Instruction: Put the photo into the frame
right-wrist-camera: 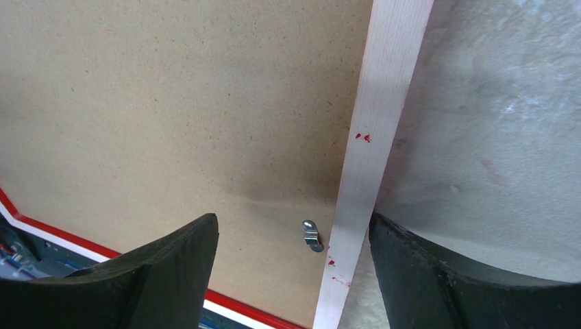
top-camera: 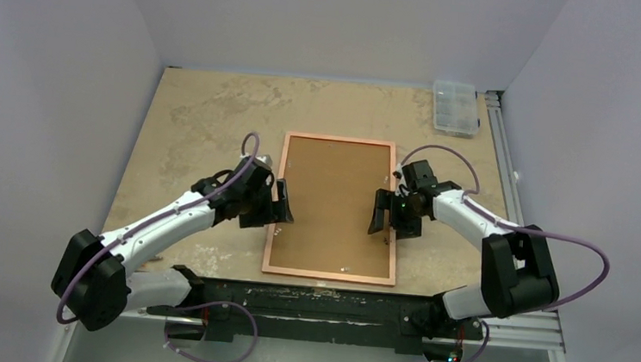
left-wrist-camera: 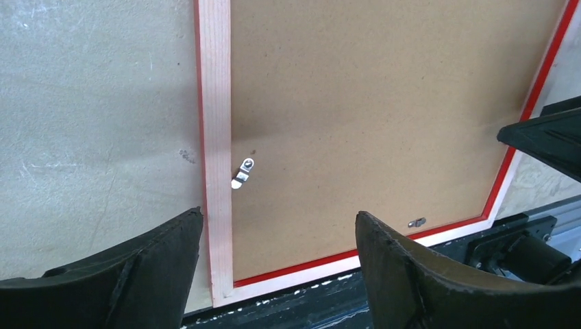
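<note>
The frame (top-camera: 275, 203) lies face down in the middle of the table, with a pale back rim and a thin red edge. A brown backing board (top-camera: 335, 204) fills it. The photo is hidden. My left gripper (top-camera: 282, 206) hovers open over the frame's left rail (left-wrist-camera: 216, 103), and a small metal clip (left-wrist-camera: 243, 173) lies just ahead of the left gripper (left-wrist-camera: 279, 214). My right gripper (top-camera: 381, 213) hovers open over the right rail (right-wrist-camera: 384, 89), with another clip (right-wrist-camera: 312, 235) just below the right gripper (right-wrist-camera: 293, 218). Neither gripper holds anything.
A clear plastic box (top-camera: 456, 107) stands at the back right corner. An aluminium rail (top-camera: 501, 152) runs along the table's right side. The black base bar (top-camera: 324, 307) lies just beyond the frame's near edge. A third clip (left-wrist-camera: 416, 222) sits at the near rail.
</note>
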You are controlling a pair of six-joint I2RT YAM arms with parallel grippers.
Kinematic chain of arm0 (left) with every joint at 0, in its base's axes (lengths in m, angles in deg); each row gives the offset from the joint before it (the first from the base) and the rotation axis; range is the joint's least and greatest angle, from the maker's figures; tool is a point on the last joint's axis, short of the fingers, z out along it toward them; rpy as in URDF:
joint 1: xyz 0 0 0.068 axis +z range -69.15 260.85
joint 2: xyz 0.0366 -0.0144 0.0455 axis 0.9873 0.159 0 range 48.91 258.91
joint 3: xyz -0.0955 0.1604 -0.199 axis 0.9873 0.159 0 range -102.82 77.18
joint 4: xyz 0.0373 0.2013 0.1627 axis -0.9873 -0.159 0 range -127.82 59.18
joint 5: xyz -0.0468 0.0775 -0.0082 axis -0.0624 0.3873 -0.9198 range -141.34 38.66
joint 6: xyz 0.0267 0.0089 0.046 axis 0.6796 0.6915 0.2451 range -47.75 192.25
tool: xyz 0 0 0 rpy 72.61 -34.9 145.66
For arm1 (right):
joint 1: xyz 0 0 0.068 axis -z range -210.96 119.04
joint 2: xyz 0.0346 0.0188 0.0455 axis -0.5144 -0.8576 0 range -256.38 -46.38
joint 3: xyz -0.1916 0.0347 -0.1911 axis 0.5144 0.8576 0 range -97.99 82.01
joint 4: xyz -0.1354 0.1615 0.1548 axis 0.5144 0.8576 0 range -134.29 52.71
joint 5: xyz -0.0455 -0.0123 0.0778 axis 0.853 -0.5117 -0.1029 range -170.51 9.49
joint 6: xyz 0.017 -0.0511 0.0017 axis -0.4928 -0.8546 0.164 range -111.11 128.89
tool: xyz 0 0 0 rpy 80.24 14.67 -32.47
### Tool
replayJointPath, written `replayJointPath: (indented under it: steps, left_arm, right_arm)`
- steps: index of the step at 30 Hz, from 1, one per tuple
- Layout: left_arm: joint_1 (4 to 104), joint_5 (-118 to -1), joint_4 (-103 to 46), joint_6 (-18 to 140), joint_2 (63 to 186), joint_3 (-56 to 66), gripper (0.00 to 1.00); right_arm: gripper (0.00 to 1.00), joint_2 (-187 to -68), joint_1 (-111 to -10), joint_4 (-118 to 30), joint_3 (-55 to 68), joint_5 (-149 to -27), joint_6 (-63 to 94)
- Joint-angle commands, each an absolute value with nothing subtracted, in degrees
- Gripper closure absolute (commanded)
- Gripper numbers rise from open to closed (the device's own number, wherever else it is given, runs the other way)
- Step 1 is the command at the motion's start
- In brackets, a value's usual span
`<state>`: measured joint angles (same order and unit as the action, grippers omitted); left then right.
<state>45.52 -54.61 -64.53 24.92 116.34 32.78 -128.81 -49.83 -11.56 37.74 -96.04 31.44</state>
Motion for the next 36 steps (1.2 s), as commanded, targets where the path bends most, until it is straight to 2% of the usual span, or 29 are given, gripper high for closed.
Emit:
replayJointPath:
  steps: [1,12,24,27,30,33,34,36]
  left_arm:
    - [46.7,-54.8,-65.8,25.6,118.1,33.9,0.2]
    - [47.3,-45.2,-72.5,24.1,127.8,32.6,0.19]
    - [47.3,-45.4,-70.4,25.2,130.8,32.8,0.2]
    - [47.3,-46.1,-69.7,25.2,131.0,32.9,0.2]
    - [47.3,-46.4,-69.4,25.6,131.0,32.7,0.21]
    - [47.3,-46.6,-69.0,25.7,130.7,32.6,0.21]
    - [47.3,-46.9,-68.8,25.8,130.5,32.6,0.2]
    - [47.3,-47.4,-68.7,26.0,130.2,32.5,0.2]
  right_arm:
    - [0.22,-130.7,-52.0,-16.2,35.5,-99.3,33.4]
    - [0.25,-131.9,-57.8,-11.1,31.5,-89.4,30.9]
    - [0.36,-134.1,-64.9,-6.7,31.1,-73.2,30.9]
    - [0.49,-134.9,-66.0,-6.8,31.1,-72.5,30.9]
    - [0.72,-135.6,-66.7,-7.2,31.2,-72.0,31.0]
    - [0.91,-136.1,-66.8,-7.6,31.2,-71.9,31.0]
    - [0.96,-136.2,-66.9,-7.6,31.2,-72.0,31.0]
    - [0.99,-136.3,-66.9,-7.6,30.9,-71.9,30.9]
